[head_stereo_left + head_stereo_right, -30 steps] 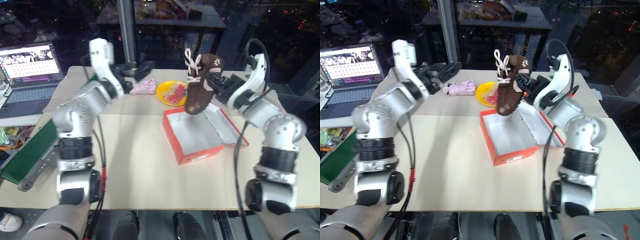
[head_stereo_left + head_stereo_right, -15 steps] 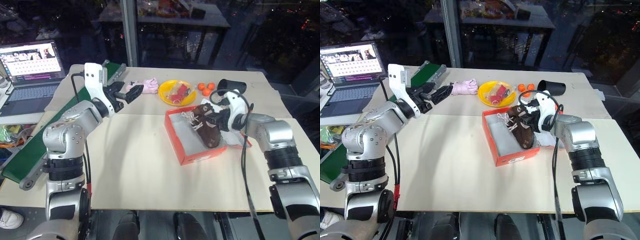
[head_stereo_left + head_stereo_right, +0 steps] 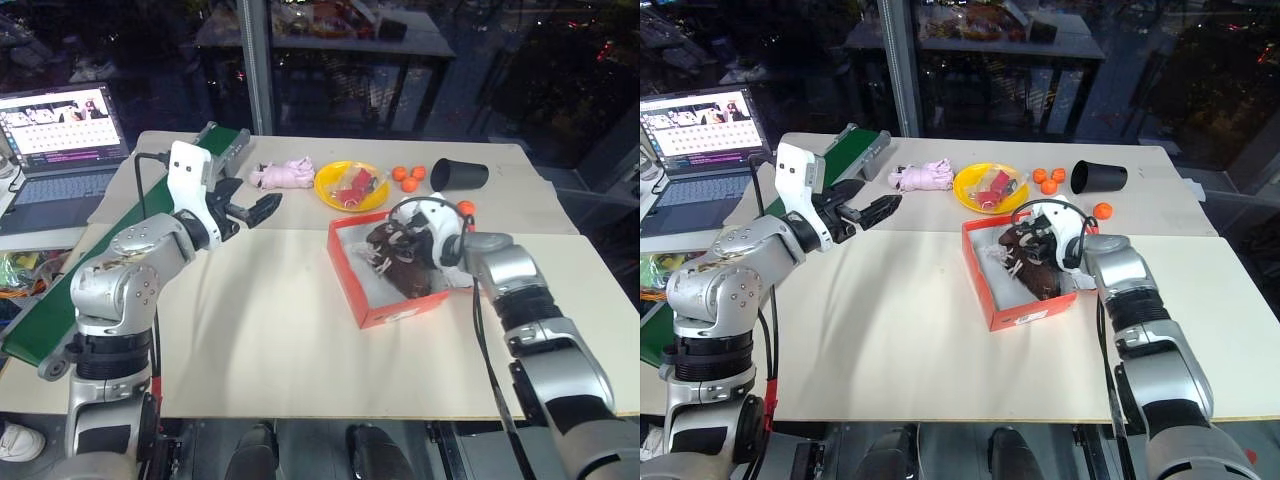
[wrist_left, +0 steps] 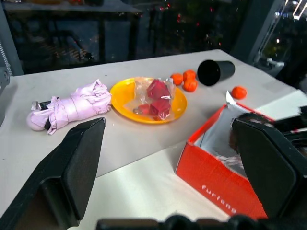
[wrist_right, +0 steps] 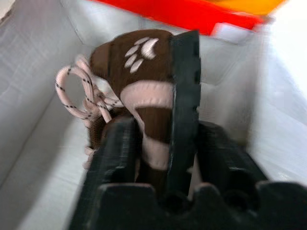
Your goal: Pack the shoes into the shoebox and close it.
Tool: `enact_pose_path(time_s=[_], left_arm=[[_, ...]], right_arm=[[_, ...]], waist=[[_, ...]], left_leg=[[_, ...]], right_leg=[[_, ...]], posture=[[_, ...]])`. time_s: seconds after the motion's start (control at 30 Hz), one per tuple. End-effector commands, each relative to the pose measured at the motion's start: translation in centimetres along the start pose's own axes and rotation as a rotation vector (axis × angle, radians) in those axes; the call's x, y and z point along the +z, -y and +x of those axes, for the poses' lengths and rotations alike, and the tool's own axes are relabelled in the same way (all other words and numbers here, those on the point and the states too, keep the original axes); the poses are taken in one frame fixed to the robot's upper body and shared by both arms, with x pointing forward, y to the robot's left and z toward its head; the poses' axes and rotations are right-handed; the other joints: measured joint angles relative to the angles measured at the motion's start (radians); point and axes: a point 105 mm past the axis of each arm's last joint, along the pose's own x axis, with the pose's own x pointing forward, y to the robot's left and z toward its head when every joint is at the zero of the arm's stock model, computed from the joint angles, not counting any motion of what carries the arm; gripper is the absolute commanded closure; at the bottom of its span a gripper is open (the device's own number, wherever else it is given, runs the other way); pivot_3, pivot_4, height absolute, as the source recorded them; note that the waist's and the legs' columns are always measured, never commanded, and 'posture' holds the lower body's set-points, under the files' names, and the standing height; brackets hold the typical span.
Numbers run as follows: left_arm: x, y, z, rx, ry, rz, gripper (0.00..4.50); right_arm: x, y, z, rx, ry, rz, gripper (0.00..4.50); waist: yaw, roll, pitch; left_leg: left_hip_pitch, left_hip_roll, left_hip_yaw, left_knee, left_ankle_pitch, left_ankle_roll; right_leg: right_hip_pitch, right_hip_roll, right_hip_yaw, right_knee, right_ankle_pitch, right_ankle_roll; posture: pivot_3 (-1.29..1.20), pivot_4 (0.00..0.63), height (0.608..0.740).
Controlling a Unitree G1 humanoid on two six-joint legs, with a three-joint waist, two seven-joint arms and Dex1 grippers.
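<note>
Small dark brown shoes with white laces point(image 3: 400, 262) lowered from above into red-orange cardboard shoebox point(image 3: 385, 312), near table's middle. Right gripper point(image 3: 418, 243) fingers seen loosening around shoes; release judged underway. Left gripper point(image 3: 258, 209) spread wide, empty. Lid unclosed.

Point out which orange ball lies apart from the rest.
The orange ball to the right of the black cup, lying alone. The other three cluster together on the cup's left, between it and the yellow plate.
</note>
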Motion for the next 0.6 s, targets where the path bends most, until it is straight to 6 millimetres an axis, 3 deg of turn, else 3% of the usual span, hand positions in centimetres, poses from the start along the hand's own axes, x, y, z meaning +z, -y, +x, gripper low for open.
enact_pose_path(time_s=[0.03,0.1,0.37,0.47,0.6], left_arm=[[1.0,0.3,-0.7,-0.014,0.015,0.049,0.0],[0.8,0.2,-0.8,-0.018,-0.001,0.057,0.0],[0.1,0.5,-0.5,-0.081,-0.05,0.074,0.0],[-1.1,1.3,-0.3,-0.169,-0.12,0.115,0.0],[-1.9,2.4,0.2,-0.289,-0.165,0.159,0.0]], right_arm=[[2.9,0.9,-0.4,-0.037,0.075,-0.085,0.68],[4.1,0.8,-0.7,-0.041,0.107,-0.108,0.02],[9.1,0.8,-4.3,-0.067,0.222,-0.181,0.02],[11.4,0.5,-7.7,-0.05,0.28,-0.153,0.02],[12.2,0.1,-11.4,-0.026,0.32,-0.072,0.02]], waist=[[0.001,0.0,0.0],[0.001,0.0,0.0],[0.002,0.0,0.0],[0.004,0.001,0.0],[0.009,0.001,0.0]], left_leg=[[0.0,0.0,0.0,0.0,0.0,0.0],[0.0,0.0,0.0,0.0,0.0,0.0],[0.0,0.0,0.0,-0.001,0.0,0.0],[0.0,0.0,0.0,-0.001,0.0,0.0],[-0.001,0.0,0.0,-0.002,0.0,0.0]], right_leg=[[0.0,0.0,0.0,0.0,0.0,0.0],[0.0,0.0,0.0,0.0,0.0,0.0],[-0.001,0.0,0.0,0.0,0.0,0.0],[-0.001,0.0,0.0,0.0,0.0,0.0],[-0.001,0.0,0.0,0.0,0.0,0.0]], posture=[[0.0,0.15,0.74],[0.0,0.15,0.74],[0.0,0.15,0.74],[0.0,0.15,0.74],[0.0,0.15,0.74]])
